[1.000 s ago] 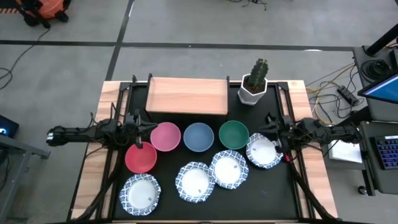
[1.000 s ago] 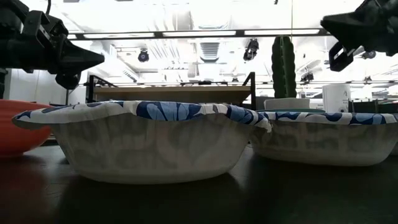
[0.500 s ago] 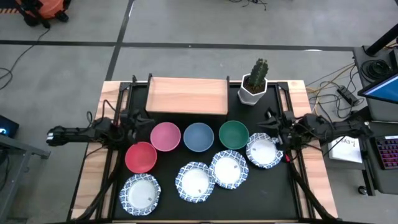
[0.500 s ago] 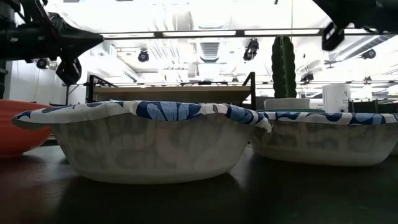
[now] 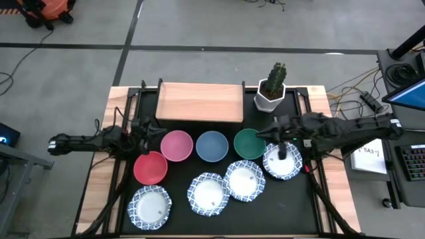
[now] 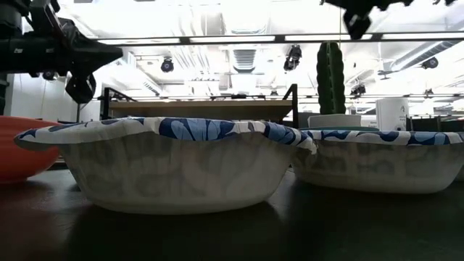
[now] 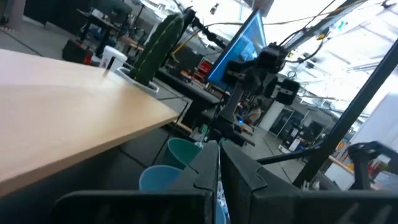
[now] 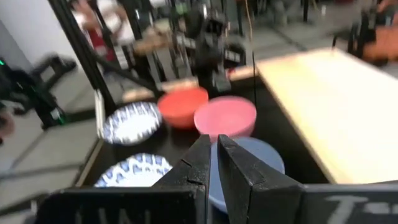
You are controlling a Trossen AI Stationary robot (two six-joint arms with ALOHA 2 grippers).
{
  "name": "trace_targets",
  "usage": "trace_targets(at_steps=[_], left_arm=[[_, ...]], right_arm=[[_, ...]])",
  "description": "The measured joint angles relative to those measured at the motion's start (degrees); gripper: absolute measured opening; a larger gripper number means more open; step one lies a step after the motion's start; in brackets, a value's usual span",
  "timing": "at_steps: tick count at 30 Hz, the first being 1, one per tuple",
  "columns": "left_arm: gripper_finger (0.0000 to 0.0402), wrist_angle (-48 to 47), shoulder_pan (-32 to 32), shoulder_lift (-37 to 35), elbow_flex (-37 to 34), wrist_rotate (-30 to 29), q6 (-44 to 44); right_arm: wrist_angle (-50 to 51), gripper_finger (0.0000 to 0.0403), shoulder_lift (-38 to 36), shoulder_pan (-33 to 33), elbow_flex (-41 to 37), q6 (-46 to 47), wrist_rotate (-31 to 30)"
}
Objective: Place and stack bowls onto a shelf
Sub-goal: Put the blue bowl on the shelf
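The light-wood shelf [image 5: 199, 101] stands at the table's far side, its top bare. In front of it sit the pink [image 5: 176, 145], blue [image 5: 212, 146] and green [image 5: 249, 143] bowls in a row, with the red bowl [image 5: 151, 167] nearer and to the left. Several white bowls with blue patterned rims [image 5: 208, 194] curve along the near side. My left gripper [image 5: 161, 135] hovers shut just left of the pink bowl. My right gripper [image 5: 262, 136] is shut and held high over the green bowl's right edge, touching nothing.
A white faceted pot with a cactus [image 5: 271, 93] stands right of the shelf. The rightmost white bowl [image 5: 282, 161] lies under my right arm. Black frame posts run along both table sides. Bare black tabletop [image 5: 199, 131] shows between the shelf and the bowl row.
My right gripper has risen and reached from the table's right edge toward the left, ending over the green bowl's right edge. No bowl has moved.
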State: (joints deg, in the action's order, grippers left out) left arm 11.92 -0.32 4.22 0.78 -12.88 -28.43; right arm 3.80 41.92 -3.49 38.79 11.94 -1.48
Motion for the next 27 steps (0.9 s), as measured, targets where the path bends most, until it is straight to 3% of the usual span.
trace_targets(at_steps=[14,27], left_arm=[[0.0,7.91,-0.02,2.61,3.0,0.51,8.3],[0.0,2.01,-0.02,2.72,4.11,3.39,9.29]], right_arm=[[2.45,0.002,21.86,0.0,14.91,-6.49,0.42],[33.55,0.002,45.66,0.0,40.59,-11.91,0.48]])
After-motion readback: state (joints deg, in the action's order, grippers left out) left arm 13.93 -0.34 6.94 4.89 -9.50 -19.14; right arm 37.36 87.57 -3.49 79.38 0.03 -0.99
